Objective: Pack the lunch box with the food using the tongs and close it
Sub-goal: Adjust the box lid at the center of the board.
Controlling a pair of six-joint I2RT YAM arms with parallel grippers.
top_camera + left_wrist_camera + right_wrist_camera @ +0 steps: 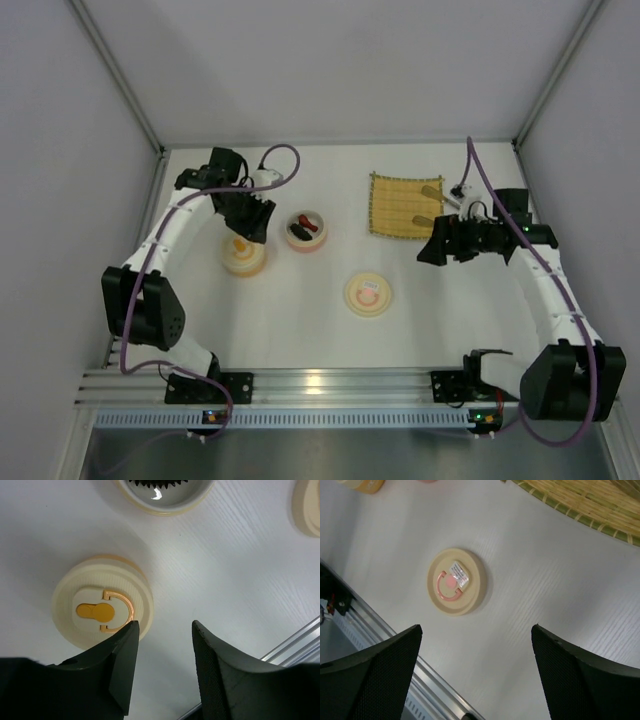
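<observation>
Near edge: the metal rail [320,382] with both arm bases is closest to the top camera, and the white bench [300,335] begins behind it.
Left gripper [164,626]: half spread with nothing between the fingers. It hangs well above the bench, just beside a lidded container [100,611] with an orange mark, and one fingertip overlaps the rim in the wrist view.
Open bowl [306,245]: it stands right of that container, near the bench middle. A red-brown piece [308,227] and a black piece [299,217] already lie inside.
Bun-like food: I cannot find it in any view.
Pink-marked lid [456,581]: it lies flat on the bench, apart from the open bowl, toward the rail.
Bamboo mat [400,208]: far right part of the bench.
Tongs [430,190]: I believe they are the slim pale thing on the far right corner of the mat, but it is too small to be sure. The long axis runs about left to right.
Right gripper [475,630]: spread wide and empty, above bare bench between the lid and the mat.
Deciding relation: the tongs lie just beyond the right gripper, on its far side, and well apart from the left one. The right arm is therefore the nearer one, and I judge its fingers should close across that axis.
</observation>
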